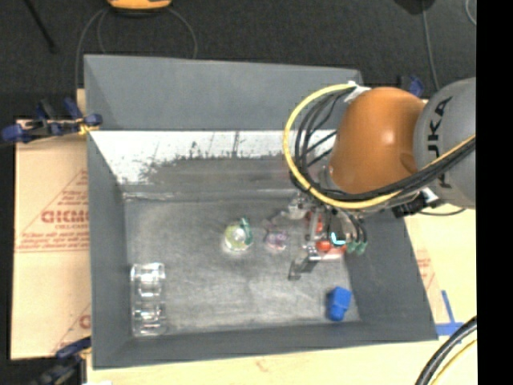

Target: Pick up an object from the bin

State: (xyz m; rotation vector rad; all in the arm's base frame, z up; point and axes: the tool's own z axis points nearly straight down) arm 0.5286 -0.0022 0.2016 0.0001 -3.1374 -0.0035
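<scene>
My gripper (303, 261) hangs low in the right half of the bin, under the arm's orange cover. Just to its left lies a small translucent purple thing (276, 241), close to the gripper but not visibly held. Further left sits a clear round thing with a greenish tint (236, 237). A small blue block-like thing (338, 303) lies below and to the right of the gripper, near the bin's front right corner. A small red piece (325, 246) shows right beside the gripper; I cannot tell whether it is a loose thing or part of the robot.
A clear plastic container-like thing (148, 297) stands in the bin's front left corner, far from the gripper. The bin's sloped walls rise on all sides. The arm with its cables covers the bin's right back part.
</scene>
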